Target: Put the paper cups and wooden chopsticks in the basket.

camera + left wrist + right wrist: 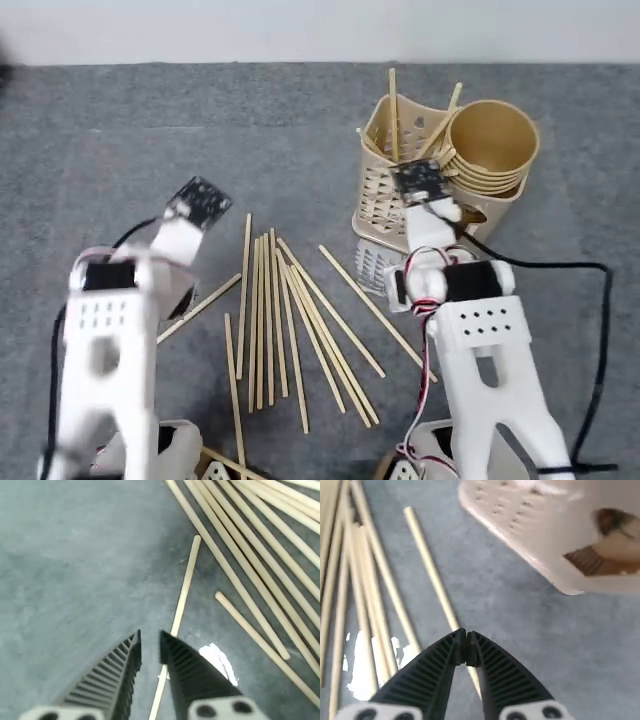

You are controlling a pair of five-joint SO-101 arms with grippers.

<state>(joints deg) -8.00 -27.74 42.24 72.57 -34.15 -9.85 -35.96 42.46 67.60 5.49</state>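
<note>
Starting at the left, bare grey tabletop [60, 150] runs open from the left edge to the pale wall [300, 30] at the far side, leaving room all round the left arm [105, 330]. The left gripper [150, 641] hangs just above the surface, holding nothing, its jaws parted by only a narrow slit. A lone chopstick [184, 587] lies under the tips, slanting from near-left to far-right in the high view, and the gripper hides its near end.

Beside it, the loose chopsticks [272, 320] lie flat in a fan between the two arms. Most point near to far, and those on the right slant toward the near right. A few at the near edge are cut off.

The right gripper [466, 642] has its jaws pressed together, empty, over a slanted chopstick [432, 575]; whether they touch is unclear. Just past it the basket [383, 205] stands upright, with upright chopsticks [393, 100] in it and the paper cups [495, 140] nested at its right side, mouths up. The right arm [480, 330] covers part of the basket's near wall.
</note>
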